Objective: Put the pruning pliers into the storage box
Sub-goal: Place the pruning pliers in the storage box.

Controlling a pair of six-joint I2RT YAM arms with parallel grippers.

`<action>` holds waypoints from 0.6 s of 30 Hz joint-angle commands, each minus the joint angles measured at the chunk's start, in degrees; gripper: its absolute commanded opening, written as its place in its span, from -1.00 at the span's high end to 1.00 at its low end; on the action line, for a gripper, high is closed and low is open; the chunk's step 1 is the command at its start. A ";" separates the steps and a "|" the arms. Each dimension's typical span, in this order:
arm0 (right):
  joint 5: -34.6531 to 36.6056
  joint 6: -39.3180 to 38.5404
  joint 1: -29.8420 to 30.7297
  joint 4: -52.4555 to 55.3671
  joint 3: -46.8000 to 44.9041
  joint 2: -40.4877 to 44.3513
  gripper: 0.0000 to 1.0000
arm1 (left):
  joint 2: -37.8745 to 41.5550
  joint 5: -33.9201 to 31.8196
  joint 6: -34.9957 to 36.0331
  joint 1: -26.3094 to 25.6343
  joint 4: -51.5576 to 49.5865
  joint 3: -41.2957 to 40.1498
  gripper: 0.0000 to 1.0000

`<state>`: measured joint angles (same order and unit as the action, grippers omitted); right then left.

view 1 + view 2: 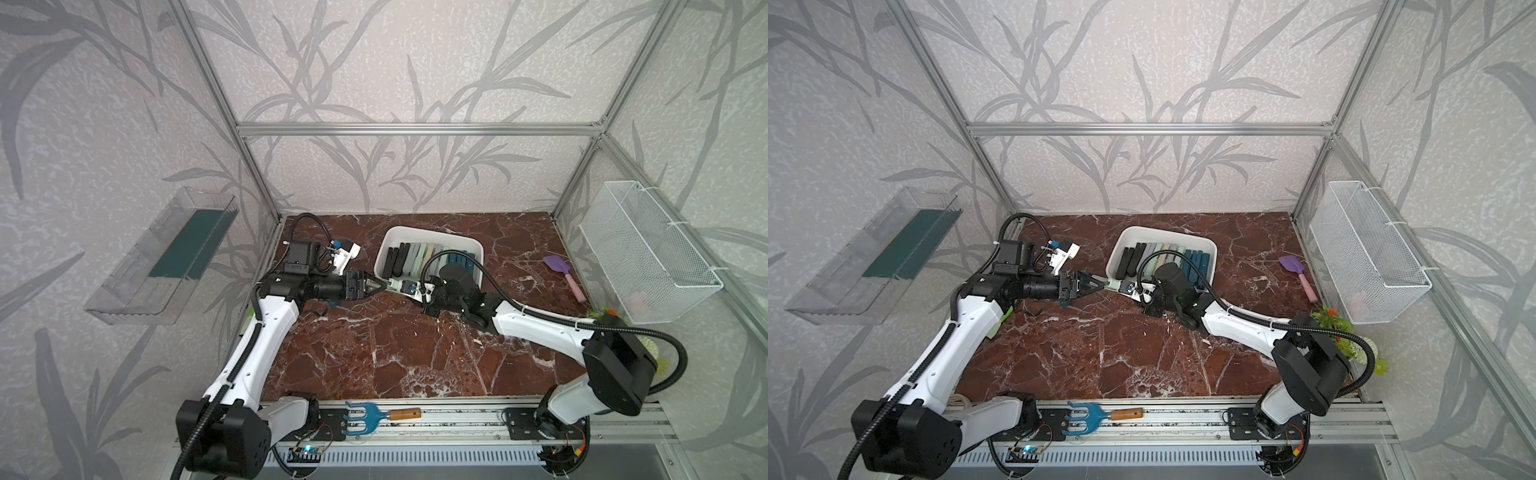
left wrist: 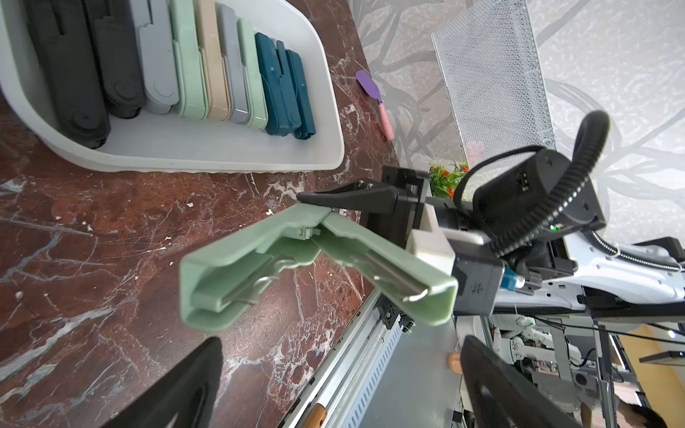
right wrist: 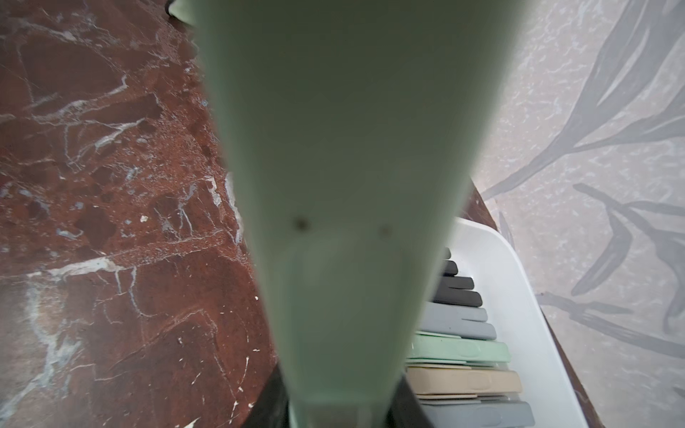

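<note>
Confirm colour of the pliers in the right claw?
Mint green. The held pruning pliers show it best in the left wrist view.

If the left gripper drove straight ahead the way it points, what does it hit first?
The mint green pruning pliers, gripped by the right gripper, sit directly ahead of the open left gripper. The exact gap is hard to judge, but nothing else shows in between.

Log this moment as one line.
left gripper: open | right gripper: shut on mint pliers | mint pliers: part unfolded, outside storage box | storage box: holds other pliers in a row
</note>
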<state>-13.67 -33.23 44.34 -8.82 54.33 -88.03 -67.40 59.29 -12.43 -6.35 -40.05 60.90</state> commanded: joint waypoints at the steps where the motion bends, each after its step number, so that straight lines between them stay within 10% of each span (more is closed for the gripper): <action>1: -6.59 4.67 -1.09 4.57 2.72 1.73 0.79 | 0.08 2.84 1.43 -1.23 2.52 1.24 -0.99; 18: -6.98 11.96 -1.10 8.65 8.15 -2.26 0.79 | 4.64 -23.98 -16.95 -7.57 25.26 -6.03 -0.99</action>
<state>-19.62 -23.79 42.76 -1.08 60.71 -89.25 -64.88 43.44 -23.38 -13.41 -23.68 57.47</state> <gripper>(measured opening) 0.306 0.993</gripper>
